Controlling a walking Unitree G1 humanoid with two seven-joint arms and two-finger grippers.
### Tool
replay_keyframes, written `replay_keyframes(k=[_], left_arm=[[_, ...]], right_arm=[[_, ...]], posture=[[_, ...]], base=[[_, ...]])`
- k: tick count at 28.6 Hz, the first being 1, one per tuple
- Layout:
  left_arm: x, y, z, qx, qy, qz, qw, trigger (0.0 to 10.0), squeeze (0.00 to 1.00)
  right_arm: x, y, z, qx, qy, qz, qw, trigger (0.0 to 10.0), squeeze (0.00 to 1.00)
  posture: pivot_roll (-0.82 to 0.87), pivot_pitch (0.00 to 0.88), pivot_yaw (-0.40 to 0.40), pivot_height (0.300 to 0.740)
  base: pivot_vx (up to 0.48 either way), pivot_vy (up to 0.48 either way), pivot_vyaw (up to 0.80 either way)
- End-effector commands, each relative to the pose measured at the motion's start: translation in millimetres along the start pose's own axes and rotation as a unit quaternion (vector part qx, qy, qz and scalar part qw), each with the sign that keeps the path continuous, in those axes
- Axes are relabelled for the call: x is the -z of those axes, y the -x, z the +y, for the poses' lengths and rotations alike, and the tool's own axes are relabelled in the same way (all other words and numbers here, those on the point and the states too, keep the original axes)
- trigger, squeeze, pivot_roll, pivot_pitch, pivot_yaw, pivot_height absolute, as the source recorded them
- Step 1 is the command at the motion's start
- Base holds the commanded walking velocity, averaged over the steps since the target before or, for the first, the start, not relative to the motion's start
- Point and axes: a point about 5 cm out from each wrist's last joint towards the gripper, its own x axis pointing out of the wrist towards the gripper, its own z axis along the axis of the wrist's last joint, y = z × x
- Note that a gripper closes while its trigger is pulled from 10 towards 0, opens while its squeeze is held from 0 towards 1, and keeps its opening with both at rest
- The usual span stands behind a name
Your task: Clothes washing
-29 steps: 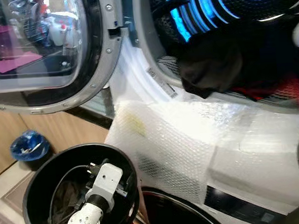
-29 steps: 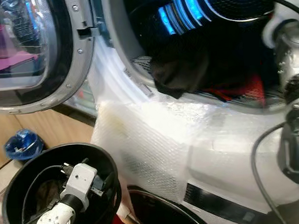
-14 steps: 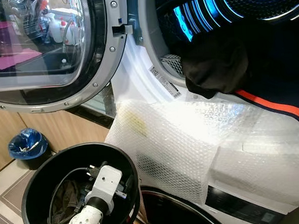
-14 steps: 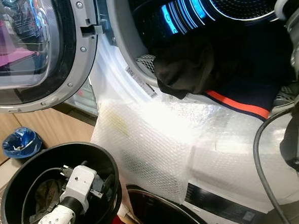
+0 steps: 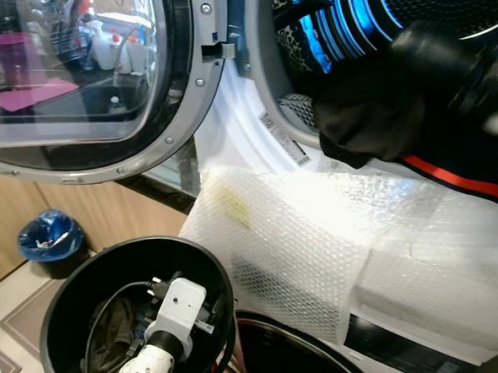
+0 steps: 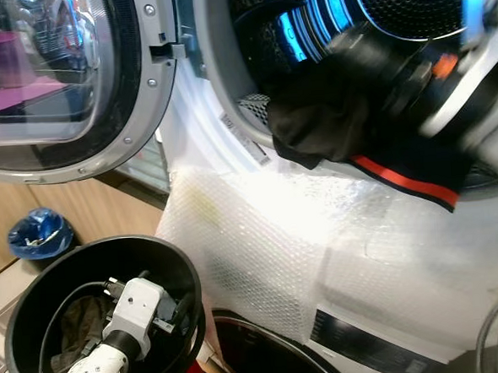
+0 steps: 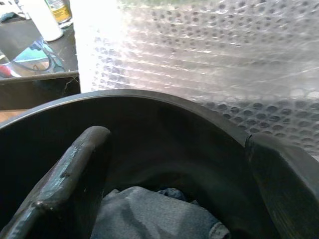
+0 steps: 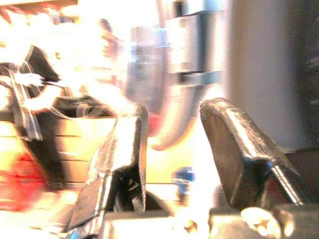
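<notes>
A dark garment [image 5: 363,120] with a red stripe [image 5: 460,182] hangs over the lower rim of the washing machine's drum [image 5: 441,6], which is lit blue. My right arm [image 6: 377,60] crosses the drum mouth, blurred by motion. In the right wrist view the right gripper [image 8: 174,144] is open with nothing between its fingers [image 8: 124,149]. My left arm [image 5: 176,305] reaches down into a black basket [image 5: 69,282]. The left gripper [image 7: 174,149] is open just above grey-blue clothes [image 7: 149,214] lying in the basket.
The round glass door [image 5: 82,87] stands open to the left of the drum. Bubble wrap [image 5: 295,243] covers the machine's front below the drum. A small bin with a blue bag [image 5: 51,237] stands on the floor at left. Another dark round opening [image 5: 285,353] lies beside the basket.
My right arm has swung from the right edge to the front of the drum mouth. The striped edge of the garment now shows over the rim. The left arm stays in the basket.
</notes>
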Motion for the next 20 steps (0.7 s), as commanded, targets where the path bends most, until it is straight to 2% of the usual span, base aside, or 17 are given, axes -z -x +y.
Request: replay_keyframes(k=[1, 3, 4, 7, 8, 11, 12, 13, 14, 16, 20], left_arm=[[3, 1.8, -3.7, 0.007, -0.001, 0.006, 1.0, 10.0, 0.0], [4, 1.8, -4.2, 0.007, 0.001, 0.006, 1.0, 10.0, 0.0], [4, 1.5, -6.0, 0.009, 0.004, 0.005, 1.0, 10.0, 0.0], [5, 1.1, -7.8, 0.013, 0.004, 0.005, 1.0, 10.0, 0.0], [5, 0.6, -8.3, 0.013, 0.005, 0.005, 1.0, 10.0, 0.0], [4, -1.5, -8.0, 0.013, 0.005, 0.004, 1.0, 10.0, 0.0], [3, -2.6, -7.1, 0.012, 0.005, 0.002, 1.0, 10.0, 0.0], [3, -2.6, -7.1, 0.012, 0.005, 0.002, 1.0, 10.0, 0.0], [2, -3.4, -5.4, 0.011, 0.004, 0.001, 1.0, 10.0, 0.0], [2, -4.2, -4.2, 0.01, 0.003, 0.0, 1.0, 10.0, 0.0], [2, -4.9, -3.2, 0.008, 0.002, 0.001, 1.0, 10.0, 0.0]], right_arm=[[-11, -4.5, 27.3, -0.044, 0.004, -0.023, 0.999, 10.0, 0.0], [-12, -4.4, 42.7, -0.066, -0.011, -0.053, 0.996, 10.0, 0.0], [-11, -0.2, 52.3, -0.082, -0.045, -0.083, 0.992, 10.0, 0.0], [4, 6.1, 66.7, -0.07, -0.066, -0.063, 0.993, 10.0, 0.0], [17, 5.8, 66.6, -0.03, -0.064, -0.036, 0.997, 10.0, 0.0], [36, 4.4, 58.0, 0.053, -0.04, 0.021, 0.998, 10.0, 0.0], [43, 5.3, 51.7, 0.104, -0.031, 0.046, 0.993, 10.0, 0.0], [43, 5.3, 51.7, 0.104, -0.031, 0.046, 0.993, 10.0, 0.0], [50, 8.9, 42.2, 0.159, -0.015, 0.081, 0.984, 10.0, 0.0], [54, 12.6, 36.3, 0.185, -0.008, 0.098, 0.978, 10.0, 0.0], [61, 19.1, 41.0, 0.192, -0.011, 0.114, 0.975, 10.0, 0.0]], posture=[[0.05, 0.05, -0.101, 0.74], [0.04, 0.052, -0.107, 0.74], [0.03, 0.055, -0.11, 0.74], [0.01, 0.067, -0.111, 0.74], [0.0, 0.075, -0.11, 0.74], [0.0, 0.08, -0.108, 0.74], [0.0, 0.081, -0.109, 0.74], [0.0, 0.081, -0.109, 0.74], [0.0, 0.081, -0.108, 0.74], [0.0, 0.082, -0.109, 0.74], [0.0, 0.084, -0.108, 0.74]], base=[[0.0, 0.0, 0.0], [0.0, 0.0, 0.0], [0.0, 0.0, 0.0], [0.0, 0.0, 0.0], [0.0, 0.0, 0.0], [0.0, 0.0, 0.0], [0.0, 0.0, 0.0], [0.0, 0.0, 0.0], [0.0, 0.0, 0.0], [0.0, 0.0, 0.0], [0.0, 0.0, 0.0]])
